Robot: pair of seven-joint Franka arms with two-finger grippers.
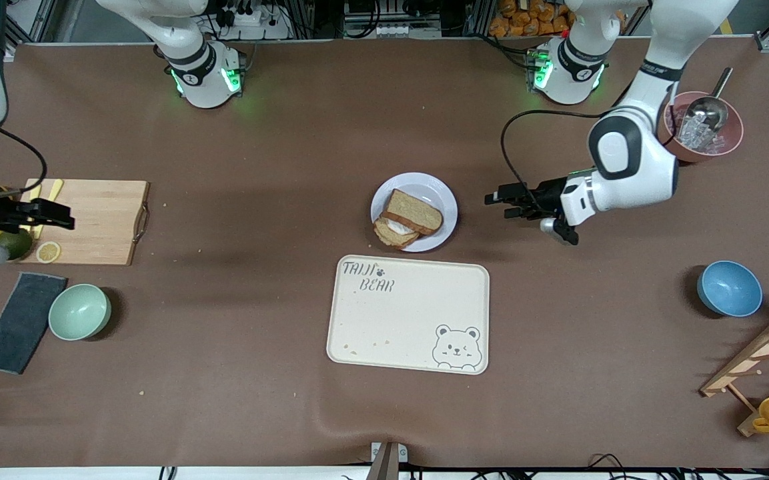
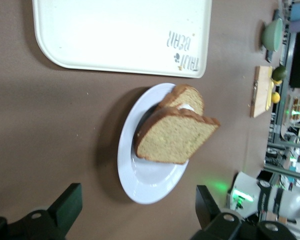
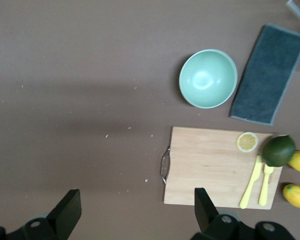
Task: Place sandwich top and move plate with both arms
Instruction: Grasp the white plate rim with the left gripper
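On brown table [image 1: 257, 167]: left gripper [image 1: 499, 203] beside plate [image 1: 434, 190], right gripper [image 1: 57, 215] over cutting board [image 1: 101, 220]; both spread wide, empty.

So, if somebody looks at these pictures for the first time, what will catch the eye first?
Probably the sandwich on the plate in the middle of the table, its top slice lying askew on the egg slice. Just nearer the camera lies the cream bear tray. The open left gripper hovers beside the plate toward the left arm's end, while the open right gripper moves over the cutting board.
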